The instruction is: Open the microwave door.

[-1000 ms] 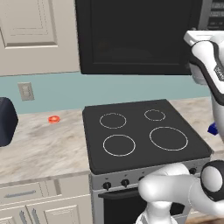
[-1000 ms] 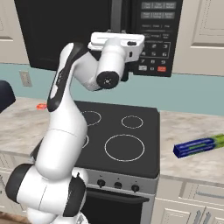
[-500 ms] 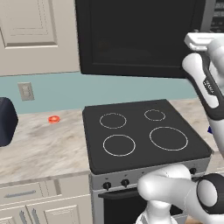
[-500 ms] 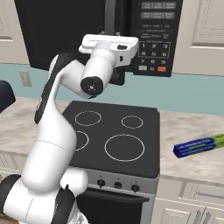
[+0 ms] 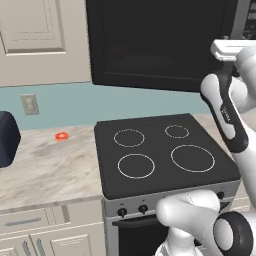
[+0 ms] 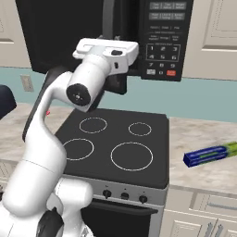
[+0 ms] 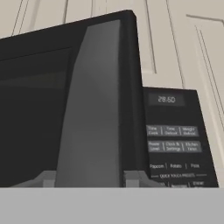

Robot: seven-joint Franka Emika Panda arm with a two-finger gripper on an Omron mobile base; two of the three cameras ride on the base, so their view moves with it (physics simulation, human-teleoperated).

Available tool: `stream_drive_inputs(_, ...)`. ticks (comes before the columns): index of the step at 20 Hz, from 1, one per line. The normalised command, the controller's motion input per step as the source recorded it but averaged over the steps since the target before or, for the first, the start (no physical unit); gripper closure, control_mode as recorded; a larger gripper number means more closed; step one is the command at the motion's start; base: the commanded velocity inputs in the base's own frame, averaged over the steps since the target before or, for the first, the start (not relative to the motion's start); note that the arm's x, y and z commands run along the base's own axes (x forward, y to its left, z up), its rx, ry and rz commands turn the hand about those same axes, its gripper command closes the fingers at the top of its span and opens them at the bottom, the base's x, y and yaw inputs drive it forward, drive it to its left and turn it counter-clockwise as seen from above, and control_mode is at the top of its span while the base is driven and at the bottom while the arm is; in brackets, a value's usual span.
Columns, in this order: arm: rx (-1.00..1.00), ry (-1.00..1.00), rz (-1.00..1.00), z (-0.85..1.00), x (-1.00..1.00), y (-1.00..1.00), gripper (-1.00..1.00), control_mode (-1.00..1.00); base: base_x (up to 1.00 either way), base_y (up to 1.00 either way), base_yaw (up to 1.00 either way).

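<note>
The microwave (image 7: 175,131) is showing "28:50" on its small display and "Popcorn" on a lower keypad button, while digits 1 to 9 are standing on its number pad in the right base view; other labels, like "Potato", are readable too.

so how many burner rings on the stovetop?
4. On the stovetop: back left, back right, front left, front right. All show whole in the left base view; the arm covers part of the left ones in the right base view.
</note>
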Motion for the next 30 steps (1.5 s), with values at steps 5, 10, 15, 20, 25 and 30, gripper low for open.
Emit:
stream_drive_inputs(5, -0.02, 0.06, -0.06, 0.65, -1.00, 0.00, -1.00, -1.00, 0.00, 0.00, 0.00)
stream_drive_inputs(10, -0.09, 0.01, -0.01, -0.25, -1.00, 0.01, -1.00, -1.00, 0.00, 0.00, 0.00)
stream_drive_inputs(15, -0.05, 0.09, 0.00, -0.11, -1.00, -0.01, -1.00, -1.00, 0.00, 0.00, 0.00)
stream_drive_inputs(20, -0.10, 0.16, 0.00, -0.01, -1.00, 0.07, -1.00, -1.00, 0.00, 0.00, 0.00)
stream_drive_inputs(25, -0.16, 0.08, 0.00, -0.08, -0.72, 0.57, -1.00, -1.00, 0.00, 0.00, 0.00)
stream_drive_inputs(30, -0.17, 0.00, 0.00, -0.40, -0.38, 0.75, -1.00, -1.00, 0.00, 0.00, 0.00)
